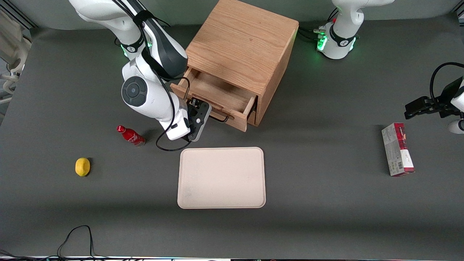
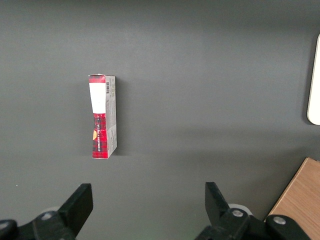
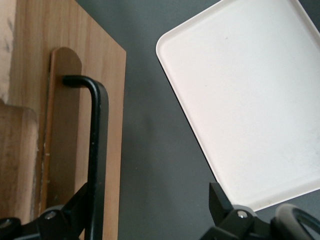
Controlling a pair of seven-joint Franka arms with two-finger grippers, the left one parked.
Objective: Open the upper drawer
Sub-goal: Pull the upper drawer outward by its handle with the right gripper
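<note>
Tray (image 1: 221, 177) nearest — gripper (image 3: 150, 210) spread by upper drawer (image 1: 217, 96) handle.

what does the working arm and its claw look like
The right arm is glossy white with rounded shells, a dark grey-black band near the elbow and a round dark grey joint cap. A black cable loops along it down to the claw. Its base glows green. The claw at the upper drawer handle is black with black fingers.
</note>
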